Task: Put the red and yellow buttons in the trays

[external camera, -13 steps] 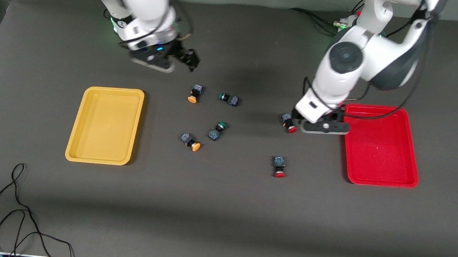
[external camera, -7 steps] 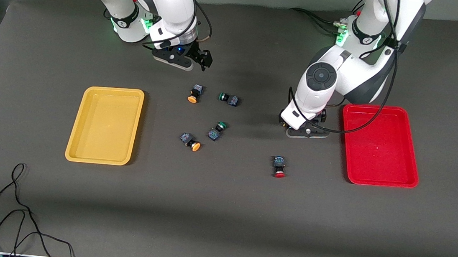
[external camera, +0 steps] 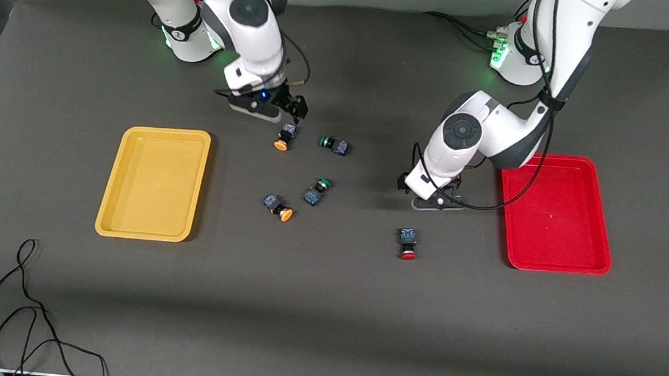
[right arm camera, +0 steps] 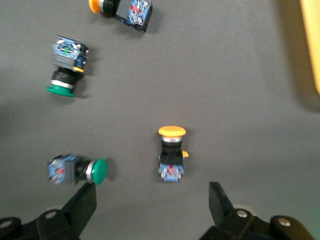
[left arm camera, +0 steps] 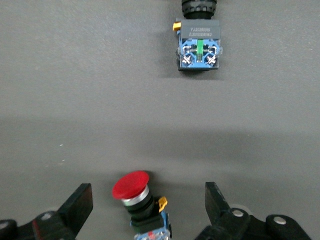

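hidden: red button (left arm camera: 140,205) under left arm in front view | cut off: its body, left wrist view

Even, diffuse overhead light falls on the dark matte worktop (external camera: 323,310), which shows no glare. A paler band crosses the worktop close to the front camera. Soft shadows lie beneath both arms; the yellow tray (external camera: 154,183) casts a narrow shadow along its edge toward the left arm's end. Green indicator lights glow at both arm bases. The front view is sharp throughout. The left wrist view is crisp, with a faint broad shadow band on the cloth and a small highlight on the red button (left arm camera: 131,186). The right wrist view is slightly soft, its buttons blurred at their edges.
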Action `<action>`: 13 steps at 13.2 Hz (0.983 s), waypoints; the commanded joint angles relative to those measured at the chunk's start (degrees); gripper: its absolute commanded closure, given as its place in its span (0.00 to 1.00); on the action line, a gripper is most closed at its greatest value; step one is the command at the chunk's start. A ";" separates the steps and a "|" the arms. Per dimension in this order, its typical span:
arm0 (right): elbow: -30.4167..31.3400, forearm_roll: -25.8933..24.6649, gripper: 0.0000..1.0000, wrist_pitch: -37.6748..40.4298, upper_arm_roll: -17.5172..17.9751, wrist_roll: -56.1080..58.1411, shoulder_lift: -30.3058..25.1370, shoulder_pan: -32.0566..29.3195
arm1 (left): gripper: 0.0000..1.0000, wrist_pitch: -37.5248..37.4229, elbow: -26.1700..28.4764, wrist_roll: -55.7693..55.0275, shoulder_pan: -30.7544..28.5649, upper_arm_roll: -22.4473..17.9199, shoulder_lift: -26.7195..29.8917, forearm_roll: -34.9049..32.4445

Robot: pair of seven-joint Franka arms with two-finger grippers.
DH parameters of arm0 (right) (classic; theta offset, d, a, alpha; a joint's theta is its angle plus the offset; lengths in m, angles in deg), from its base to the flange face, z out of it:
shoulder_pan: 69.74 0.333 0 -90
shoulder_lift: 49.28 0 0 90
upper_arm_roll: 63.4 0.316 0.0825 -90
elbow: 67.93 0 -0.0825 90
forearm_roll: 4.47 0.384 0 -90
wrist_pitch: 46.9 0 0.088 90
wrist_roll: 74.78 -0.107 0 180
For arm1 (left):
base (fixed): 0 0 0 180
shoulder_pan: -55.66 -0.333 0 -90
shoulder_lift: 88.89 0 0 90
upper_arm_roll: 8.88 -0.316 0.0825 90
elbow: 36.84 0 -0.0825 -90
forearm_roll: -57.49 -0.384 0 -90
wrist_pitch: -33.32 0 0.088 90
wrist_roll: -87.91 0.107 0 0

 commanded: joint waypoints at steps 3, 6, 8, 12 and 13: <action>-1.24 -1.45 0.00 -9.78 -0.32 -0.82 11.58 -0.22 | 0.14 5.15 1.77 -1.59 0.67 -0.70 -1.92 -1.03; -1.50 -1.45 0.00 -13.05 -0.32 -0.82 15.81 -0.22 | 0.71 6.56 3.53 -1.59 0.58 -0.87 -1.84 -3.32; -1.59 -1.45 0.00 -13.14 -0.32 -0.82 16.52 -0.13 | 1.00 6.48 3.79 -1.68 0.58 -0.96 -1.31 -3.41; -1.68 -1.45 0.38 -14.81 -0.32 -0.73 18.46 -0.22 | 1.00 1.06 2.57 -1.50 0.50 -0.87 2.89 -3.41; -1.77 -1.45 0.52 -14.72 -0.32 -0.73 18.46 -0.30 | 1.00 -3.41 1.00 -1.33 0.50 -0.87 4.91 -3.41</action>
